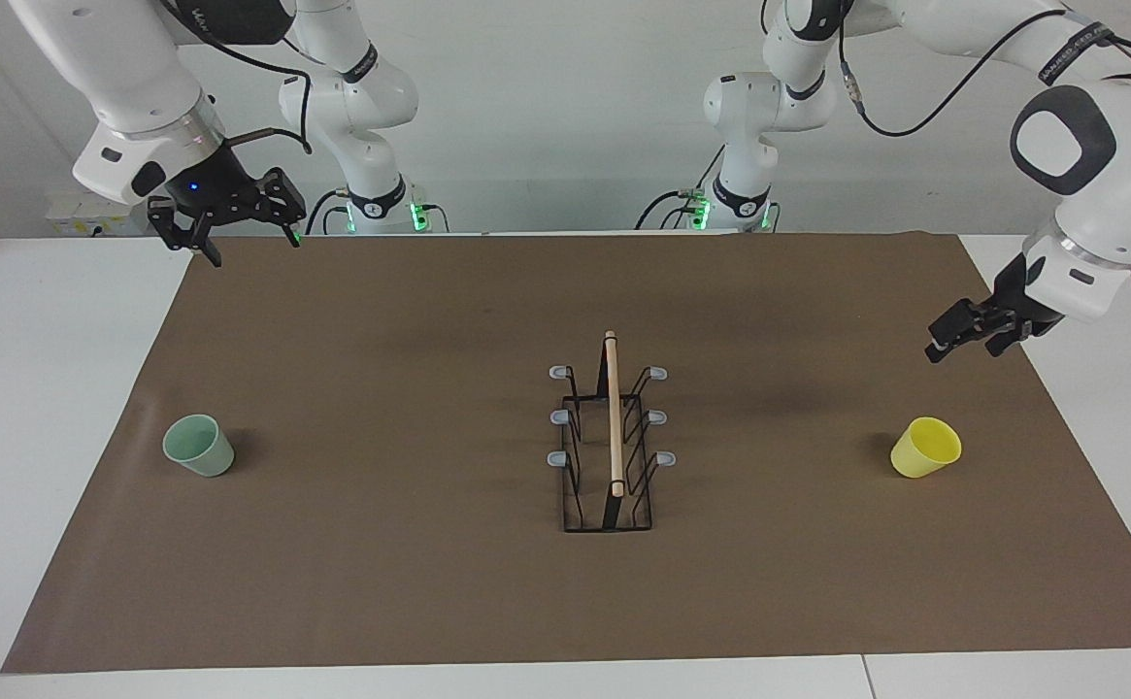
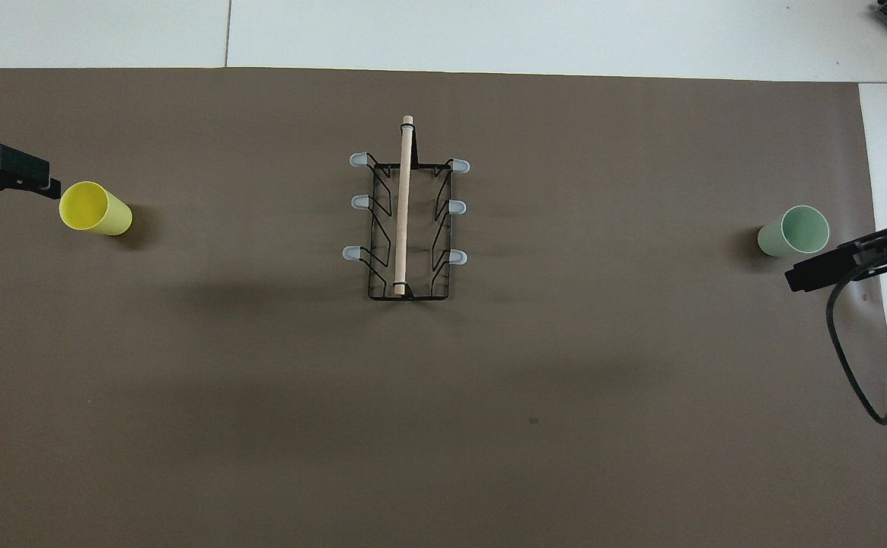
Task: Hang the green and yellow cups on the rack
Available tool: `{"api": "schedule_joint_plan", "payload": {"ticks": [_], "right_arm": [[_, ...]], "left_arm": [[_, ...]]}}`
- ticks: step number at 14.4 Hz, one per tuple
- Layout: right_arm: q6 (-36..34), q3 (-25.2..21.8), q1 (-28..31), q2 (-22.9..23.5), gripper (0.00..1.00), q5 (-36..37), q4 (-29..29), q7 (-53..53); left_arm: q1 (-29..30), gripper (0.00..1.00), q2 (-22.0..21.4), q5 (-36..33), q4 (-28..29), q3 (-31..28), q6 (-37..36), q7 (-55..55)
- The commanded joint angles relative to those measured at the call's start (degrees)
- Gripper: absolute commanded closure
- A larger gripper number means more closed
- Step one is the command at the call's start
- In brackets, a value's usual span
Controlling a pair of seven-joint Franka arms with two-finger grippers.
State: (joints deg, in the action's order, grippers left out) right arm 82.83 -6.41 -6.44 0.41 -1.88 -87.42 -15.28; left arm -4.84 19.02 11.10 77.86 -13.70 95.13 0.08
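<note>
The black wire rack [image 1: 614, 427] [image 2: 403, 205], with a wooden rod on top and grey-tipped pegs, stands mid-mat with nothing on its pegs. Toward the right arm's end, the pale green cup [image 1: 198, 446] [image 2: 793, 231] stands mouth up. The yellow cup [image 1: 925, 448] [image 2: 95, 208] stands mouth up toward the left arm's end. My left gripper [image 1: 963, 349] [image 2: 32, 176] hangs open over the mat's edge close to the yellow cup, not touching it. My right gripper [image 1: 235, 238] [image 2: 801, 278] waits open, raised over the mat's edge by the green cup.
A brown mat [image 1: 410, 320] covers most of the white table [image 1: 41, 388]. A black cable [image 2: 847, 358] loops from the right arm over the mat's edge near the green cup.
</note>
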Motion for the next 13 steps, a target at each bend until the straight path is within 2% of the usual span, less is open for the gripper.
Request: {"api": "schedule_joint_plan", "payload": {"ticks": [1, 6, 13], "right_arm": [[1.9, -0.5, -0.6, -0.5, 0.00, 0.0, -1.9, 0.2], [5.8, -0.4, -1.4, 0.6, 0.00, 0.5, -4.2, 0.3], [17.5, -0.4, -2.7, 0.8, 0.00, 2.8, -14.1, 0.2]], "left_arm": [[-0.3, 0.00, 6.0, 5.7, -5.9, -3.5, -0.4, -7.3], [1.1, 0.00, 16.4, 9.8, -11.4, -5.7, 2.2, -20.4], [7.2, 0.00, 22.0, 18.9, -11.5, -5.7, 7.3, -34.5]]}}
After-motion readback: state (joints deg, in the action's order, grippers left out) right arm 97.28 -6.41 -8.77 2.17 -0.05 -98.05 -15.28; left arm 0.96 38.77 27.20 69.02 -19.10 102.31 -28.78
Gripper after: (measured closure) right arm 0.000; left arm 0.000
